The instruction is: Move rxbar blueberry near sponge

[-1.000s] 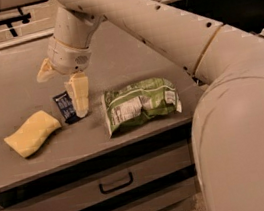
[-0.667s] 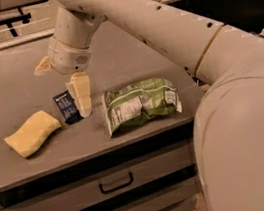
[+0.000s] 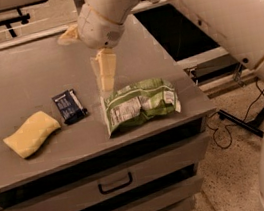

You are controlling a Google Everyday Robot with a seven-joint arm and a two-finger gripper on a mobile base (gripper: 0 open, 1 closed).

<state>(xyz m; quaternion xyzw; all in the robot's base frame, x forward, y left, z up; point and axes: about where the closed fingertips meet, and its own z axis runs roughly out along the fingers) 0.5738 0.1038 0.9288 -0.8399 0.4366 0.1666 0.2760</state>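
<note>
The rxbar blueberry [image 3: 69, 106], a small dark navy bar, lies flat on the grey cabinet top [image 3: 35, 74], just right of the sponge [image 3: 31, 134], a pale yellow wavy block near the front left. A small gap separates them. My gripper [image 3: 87, 54] hangs above the table, up and to the right of the bar, open and holding nothing. One cream finger [image 3: 105, 70] points down beside the green bag; the other finger [image 3: 69, 35] sticks out to the left.
A large green-and-white snack bag [image 3: 141, 103] lies right of the bar near the front edge. The cabinet has a drawer with a black handle [image 3: 115, 184]. My arm [image 3: 196, 10] spans the upper right. Cables lie on the floor [image 3: 228, 131] at the right.
The gripper has lifted up and away from the rxbar, which now lies free on the table beside the sponge. The view has not shifted; the table sits in the same place in frame.
</note>
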